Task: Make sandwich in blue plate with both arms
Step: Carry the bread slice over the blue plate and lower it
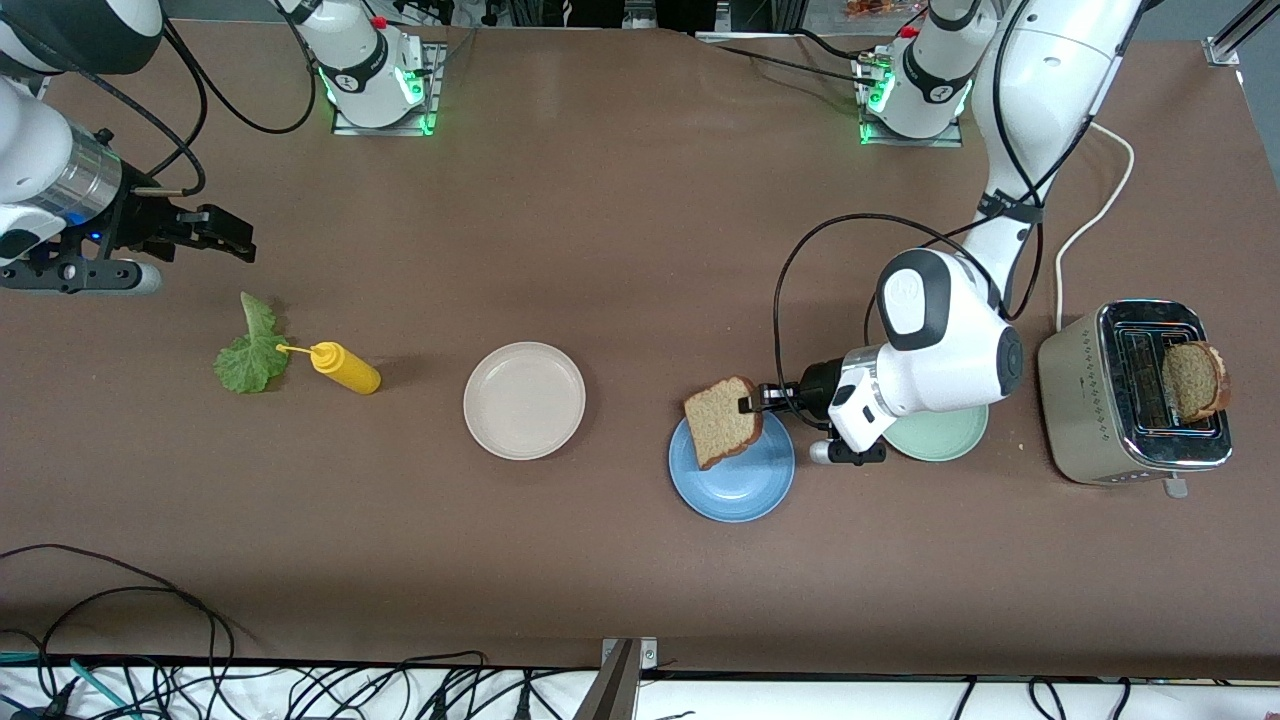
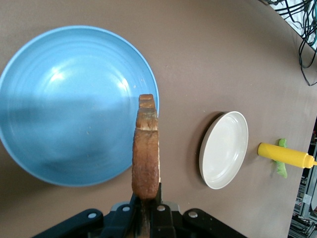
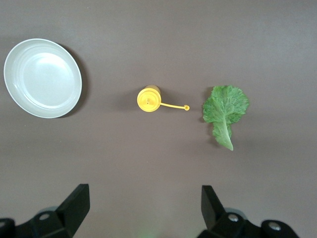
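Overhead, brown table [image 1: 620, 250] bears cables [image 1: 120, 620], toaster [image 1: 1120, 400].

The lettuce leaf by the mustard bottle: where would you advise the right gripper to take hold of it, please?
Probably from straight above, pinching across the pale stem end of the lettuce leaf: it lies flat, and the open right gripper hangs over the table near it.

Left gripper [image 1: 752, 402] holds a bread slice [image 1: 722, 421] over the blue plate [image 1: 732, 482]. Right gripper [image 1: 243, 243], fingers apart, hangs above the lettuce [image 1: 250, 352].
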Motion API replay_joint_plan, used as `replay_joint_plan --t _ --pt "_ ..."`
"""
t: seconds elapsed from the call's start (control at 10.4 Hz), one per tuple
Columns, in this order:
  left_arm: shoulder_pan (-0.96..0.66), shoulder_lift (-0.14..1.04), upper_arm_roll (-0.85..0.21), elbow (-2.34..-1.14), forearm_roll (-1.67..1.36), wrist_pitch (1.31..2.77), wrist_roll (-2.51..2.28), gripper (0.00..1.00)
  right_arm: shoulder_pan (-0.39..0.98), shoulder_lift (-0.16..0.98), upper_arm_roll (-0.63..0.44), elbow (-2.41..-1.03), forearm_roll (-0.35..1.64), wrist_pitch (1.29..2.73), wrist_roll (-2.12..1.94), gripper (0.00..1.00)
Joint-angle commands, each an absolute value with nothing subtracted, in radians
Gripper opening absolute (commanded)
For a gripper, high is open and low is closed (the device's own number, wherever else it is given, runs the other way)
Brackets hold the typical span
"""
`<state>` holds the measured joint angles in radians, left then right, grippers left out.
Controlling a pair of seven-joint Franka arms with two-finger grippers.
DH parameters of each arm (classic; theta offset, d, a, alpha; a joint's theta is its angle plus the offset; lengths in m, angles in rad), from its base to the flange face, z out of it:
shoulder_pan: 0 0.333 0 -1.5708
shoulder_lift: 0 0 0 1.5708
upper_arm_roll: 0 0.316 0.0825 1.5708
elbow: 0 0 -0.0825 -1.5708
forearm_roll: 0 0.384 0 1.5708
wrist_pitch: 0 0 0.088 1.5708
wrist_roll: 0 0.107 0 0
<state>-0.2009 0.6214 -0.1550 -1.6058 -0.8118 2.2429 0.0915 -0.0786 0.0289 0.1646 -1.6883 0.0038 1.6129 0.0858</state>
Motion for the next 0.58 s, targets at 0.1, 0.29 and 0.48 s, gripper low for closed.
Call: replay_joint_plan --t 0.1,0.29,0.48 --pt "-0.216 0.687 -0.146 -1.56 -0.845 2.289 0.215 0.0 -0.08 0.003 0.166 -1.715 -0.002 1.624 0.095 1.0" --pt "-0.218 0.701 -0.146 -1.552 -0.845 2.309 0.216 0.0 -0.08 0.003 0.166 -1.715 -0.002 1.624 0.095 1.0" --pt "-0.216 0.707 -0.146 -1.551 -0.844 2.309 0.218 0.0 -0.08 0.003 0.166 -1.715 -0.002 1.624 0.095 1.0"
